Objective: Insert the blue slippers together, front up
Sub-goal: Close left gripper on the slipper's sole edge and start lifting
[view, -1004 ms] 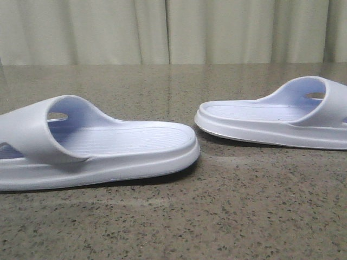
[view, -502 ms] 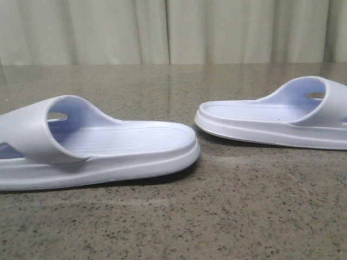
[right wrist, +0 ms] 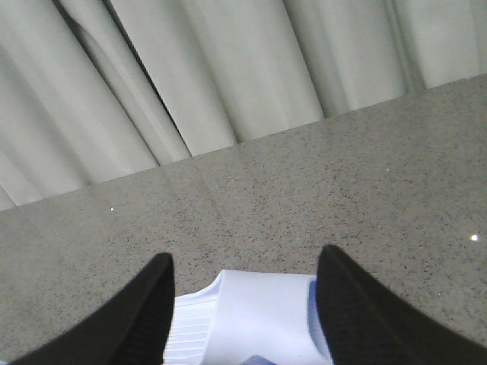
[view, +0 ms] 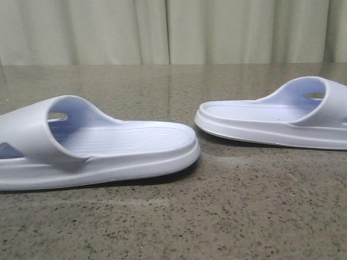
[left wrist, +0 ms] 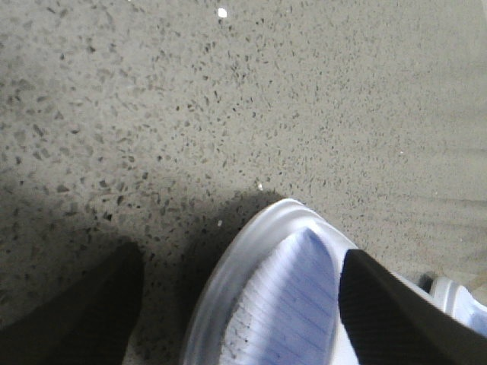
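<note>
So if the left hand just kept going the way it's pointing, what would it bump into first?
Most likely the slipper lying between the open left hand's fingers, then the speckled table under it; depth is hard to judge.

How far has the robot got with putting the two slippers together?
Nothing looks done: the left slipper and right slipper lie flat and apart on the table. In hand: each wrist view shows an open end effector, left and right, over a slipper. Gripping, joining and standing them front up remain.
</note>
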`<action>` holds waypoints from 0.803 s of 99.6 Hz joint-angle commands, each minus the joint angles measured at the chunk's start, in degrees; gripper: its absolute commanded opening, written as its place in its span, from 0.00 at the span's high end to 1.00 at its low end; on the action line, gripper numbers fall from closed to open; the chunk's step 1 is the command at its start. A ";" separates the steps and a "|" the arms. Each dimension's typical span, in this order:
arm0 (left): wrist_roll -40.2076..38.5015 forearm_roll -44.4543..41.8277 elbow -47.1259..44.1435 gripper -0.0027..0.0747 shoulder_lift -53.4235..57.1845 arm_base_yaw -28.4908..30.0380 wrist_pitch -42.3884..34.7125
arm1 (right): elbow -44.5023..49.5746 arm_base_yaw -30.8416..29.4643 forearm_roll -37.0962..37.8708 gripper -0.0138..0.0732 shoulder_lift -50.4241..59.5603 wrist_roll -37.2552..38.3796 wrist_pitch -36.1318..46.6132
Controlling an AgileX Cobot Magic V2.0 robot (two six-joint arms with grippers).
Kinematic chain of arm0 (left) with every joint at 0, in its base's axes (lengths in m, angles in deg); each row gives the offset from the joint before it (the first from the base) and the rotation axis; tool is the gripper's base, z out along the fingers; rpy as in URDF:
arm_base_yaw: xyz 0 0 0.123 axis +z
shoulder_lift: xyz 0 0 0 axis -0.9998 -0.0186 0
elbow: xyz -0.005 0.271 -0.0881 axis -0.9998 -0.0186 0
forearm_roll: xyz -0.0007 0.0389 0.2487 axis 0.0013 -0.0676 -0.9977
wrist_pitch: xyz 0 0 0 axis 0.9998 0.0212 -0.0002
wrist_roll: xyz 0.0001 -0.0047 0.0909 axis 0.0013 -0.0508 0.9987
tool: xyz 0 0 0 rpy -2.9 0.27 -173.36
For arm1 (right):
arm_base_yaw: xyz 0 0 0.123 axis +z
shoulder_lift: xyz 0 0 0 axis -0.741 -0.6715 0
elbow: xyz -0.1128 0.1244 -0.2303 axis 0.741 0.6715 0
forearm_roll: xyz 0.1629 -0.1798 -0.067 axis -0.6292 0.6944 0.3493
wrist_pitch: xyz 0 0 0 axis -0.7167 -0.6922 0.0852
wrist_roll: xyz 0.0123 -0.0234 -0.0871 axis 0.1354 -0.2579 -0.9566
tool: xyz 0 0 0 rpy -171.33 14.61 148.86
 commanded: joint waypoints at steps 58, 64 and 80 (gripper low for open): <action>5.96 7.01 1.14 0.43 -0.66 -0.40 4.52 | -1.89 -0.34 -0.53 0.43 -1.38 -0.16 5.01; 6.05 7.01 1.14 0.43 -0.66 -0.40 4.52 | -1.89 -0.34 -0.57 0.43 -1.38 -0.16 5.01; 6.19 7.01 1.14 0.50 -0.66 -0.40 4.31 | -1.89 -0.34 -0.67 0.43 -1.38 -0.16 5.01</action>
